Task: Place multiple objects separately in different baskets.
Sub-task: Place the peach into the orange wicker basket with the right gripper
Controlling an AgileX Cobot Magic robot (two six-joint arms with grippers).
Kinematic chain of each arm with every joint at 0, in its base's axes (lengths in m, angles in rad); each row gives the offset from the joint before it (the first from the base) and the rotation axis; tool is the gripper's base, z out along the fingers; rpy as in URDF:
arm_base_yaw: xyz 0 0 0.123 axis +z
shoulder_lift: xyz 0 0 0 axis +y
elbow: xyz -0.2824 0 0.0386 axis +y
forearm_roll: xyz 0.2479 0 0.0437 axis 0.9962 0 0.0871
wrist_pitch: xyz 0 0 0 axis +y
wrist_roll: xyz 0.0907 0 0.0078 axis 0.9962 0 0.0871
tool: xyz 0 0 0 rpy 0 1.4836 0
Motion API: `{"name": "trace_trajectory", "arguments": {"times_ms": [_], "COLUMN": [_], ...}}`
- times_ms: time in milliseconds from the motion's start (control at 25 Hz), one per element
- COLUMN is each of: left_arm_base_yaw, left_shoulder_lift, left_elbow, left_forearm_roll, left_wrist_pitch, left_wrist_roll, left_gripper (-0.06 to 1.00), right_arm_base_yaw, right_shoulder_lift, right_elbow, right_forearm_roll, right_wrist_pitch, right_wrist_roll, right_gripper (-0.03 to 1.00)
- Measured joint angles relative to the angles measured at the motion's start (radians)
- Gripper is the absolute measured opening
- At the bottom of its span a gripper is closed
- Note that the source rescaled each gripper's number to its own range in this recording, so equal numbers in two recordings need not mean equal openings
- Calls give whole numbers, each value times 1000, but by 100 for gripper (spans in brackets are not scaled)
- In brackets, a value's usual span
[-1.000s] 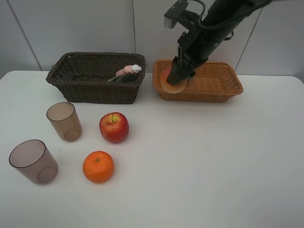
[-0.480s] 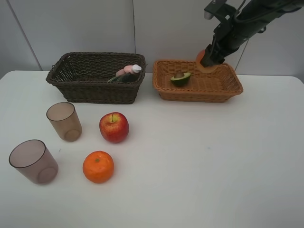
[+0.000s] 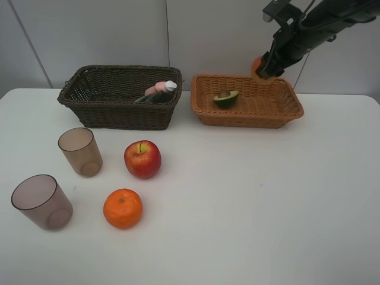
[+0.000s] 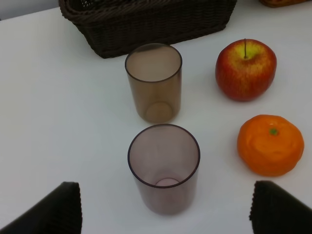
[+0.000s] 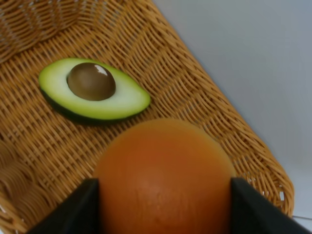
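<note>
Tabletop (image 3: 267,208): two cups (image 3: 80,151), two baskets (image 3: 119,98)

The right hand (image 3: 266,69) hides most of the orange-brown bread roll (image 3: 256,63).

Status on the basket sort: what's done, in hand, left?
Done: avocado lies in the tan basket; pink bottle lies in the dark basket. In hand: right gripper holds the bread roll above the tan basket's far side, not yet released. Left: two cups, apple and orange sit on the table; left gripper is open over the cups.
</note>
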Motion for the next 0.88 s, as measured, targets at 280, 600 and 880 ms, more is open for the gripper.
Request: {"name": "trace_trajectory", "arguments": {"times_ms": [280,600,880], "left_arm_base_yaw": [0,0,0], "left_shoulder_lift": [0,0,0], "left_elbow": [0,0,0], "left_forearm_roll": [0,0,0], "left_wrist_pitch": [0,0,0], "left_wrist_roll": [0,0,0], "left_gripper": [94,94,94], "right_arm_base_yaw": [-1,-1,-2], "right_shoulder_lift": [0,0,0], "right_elbow": [0,0,0], "right_forearm_roll": [14,27,34], "right_wrist_pitch": [2,2,-31], "right_wrist_roll": [0,0,0], "right_gripper": [37,72,98]}}
